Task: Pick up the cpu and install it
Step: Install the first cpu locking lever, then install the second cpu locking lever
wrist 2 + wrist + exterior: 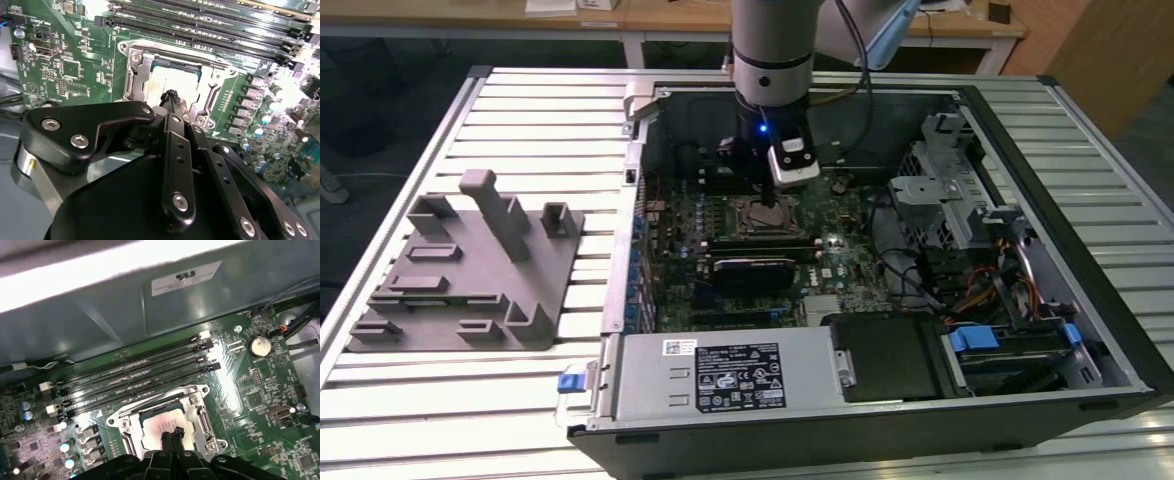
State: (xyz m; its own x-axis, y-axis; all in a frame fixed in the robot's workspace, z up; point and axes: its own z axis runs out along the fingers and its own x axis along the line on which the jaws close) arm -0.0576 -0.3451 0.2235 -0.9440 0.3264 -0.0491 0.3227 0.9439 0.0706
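table: pale slatted metal (494, 400) | behind: wooden desks (680, 20) | floor: dark (374, 90)

Grey fixture (460, 270) beside PC case (1067, 300).

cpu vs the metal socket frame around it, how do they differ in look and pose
The cpu is a pale, plain, flat square; the socket frame is a silvery open border with screws at its corners. The cpu lies in the middle, with the claw tips over it; the socket frame rings it, fixed to the green motherboard. Both are squarish and lie flat on that board.
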